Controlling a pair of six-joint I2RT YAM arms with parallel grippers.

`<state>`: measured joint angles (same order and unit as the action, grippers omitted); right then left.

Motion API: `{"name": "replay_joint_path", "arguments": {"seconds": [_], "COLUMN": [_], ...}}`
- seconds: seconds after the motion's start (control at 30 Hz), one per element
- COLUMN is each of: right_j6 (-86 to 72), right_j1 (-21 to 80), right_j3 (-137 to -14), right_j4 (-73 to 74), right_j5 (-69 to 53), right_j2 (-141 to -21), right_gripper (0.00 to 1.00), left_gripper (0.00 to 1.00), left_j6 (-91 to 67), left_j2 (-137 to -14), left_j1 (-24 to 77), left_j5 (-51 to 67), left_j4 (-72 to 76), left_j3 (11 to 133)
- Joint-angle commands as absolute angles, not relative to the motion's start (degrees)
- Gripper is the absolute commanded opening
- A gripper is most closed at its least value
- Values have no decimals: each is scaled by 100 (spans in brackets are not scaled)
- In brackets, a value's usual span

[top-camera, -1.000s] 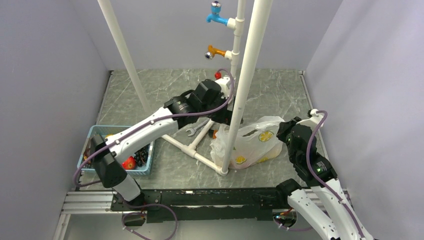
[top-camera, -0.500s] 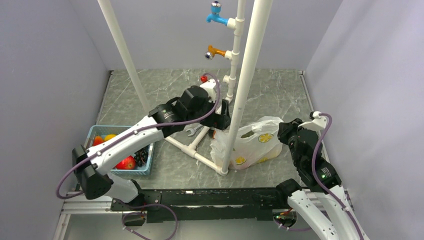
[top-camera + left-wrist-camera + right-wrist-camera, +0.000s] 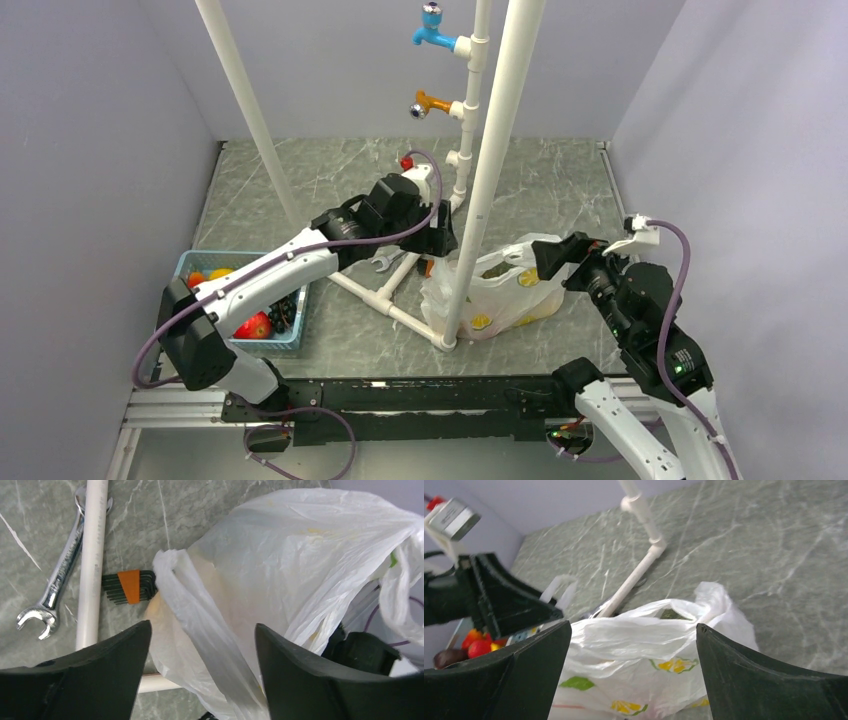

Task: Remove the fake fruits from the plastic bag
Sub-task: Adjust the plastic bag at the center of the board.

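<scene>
The plastic bag (image 3: 497, 286) is seen lying on the table (image 3: 560, 190) right of centre, at the foot of a white pipe frame (image 3: 478, 215), with one hand at each end of it. The left hand (image 3: 202, 635) is held above the bag's left end with its jaws spread wide – one twisted handle loop runs down between them, though contact cannot be judged. The right hand (image 3: 634, 627) is likewise spread wide at the bag's right end, nothing being gripped. Through the thin plastic the contents cannot be made out; only a dark green patch shows at the mouth in the right wrist view. Fake fruits (image 3: 257, 325) – red, orange and dark ones – are seen in a light-blue basket (image 3: 190, 262) at the table's left edge. A wrench (image 3: 55, 580) and an orange-sleeved set of hex keys (image 3: 130, 586) lie just beside the bag.
</scene>
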<state>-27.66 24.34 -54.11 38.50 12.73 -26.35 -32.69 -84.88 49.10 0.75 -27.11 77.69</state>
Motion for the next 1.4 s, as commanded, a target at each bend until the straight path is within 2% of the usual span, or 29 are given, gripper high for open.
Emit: {"name": "replay_joint_path", "arguments": {"seconds": [0.0,0.17,0.33,0.43,0.7,0.83,0.93,1.1,1.17,1.2,1.27,1.3,1.37], "right_j6": [-2702,-3454,-3814,-3638,-3649,-3845,-4033,-4523,-4547,-4528,-4506,-4526,-4540], "right_j1": [2426,2421,2422,2423,2431,2420,2417,2428,2428,2434,2426,2425,2418], "right_j3": [-5211,-5142,-5221,-5242,-5270,-5437,-5355,-5278,-5227,-5196,-5092,-5007,-4908], "right_j4": [3782,3599,3715,3648,4179,5186,5004,4414,4443,4510,4575,4546,4341], "right_j5": [-26,-393,333,286,62,1236,1268,483,518,677,1073,1251,1541], "right_j2": [-2696,-2987,-3411,-3657,-3409,-3359,-3254,-3490,-3578,-3568,-3425,-3288,-3015], "right_gripper": [98,100,100,100,100,100,100,100,99,94,73,49,24], "left_gripper": [69,35,9,0,0,0,0,0,0,0,0,0,0], "left_j6": [-3274,-3198,-3427,-3550,-3804,-3803,-3793,-3801,-3751,-3710,-3627,-3603,-3530], "left_j2": [-8174,-7876,-7505,-7448,-7392,-7405,-7370,-7359,-7337,-7318,-7232,-7180,-7029], "left_j1": [4919,4918,4921,4916,4965,5029,5124,5242,5278,5296,5324,5329,5328], "left_j5": [243,363,707,997,1690,1772,1773,1704,1640,1575,1455,1390,1211], "left_j4": [-2217,-2093,-1595,-1368,-613,-645,-621,-654,-756,-835,-971,-1009,-1029], "left_j3": [7784,7700,7268,7169,6938,6941,6842,6764,6812,6840,6875,6866,6812]}}
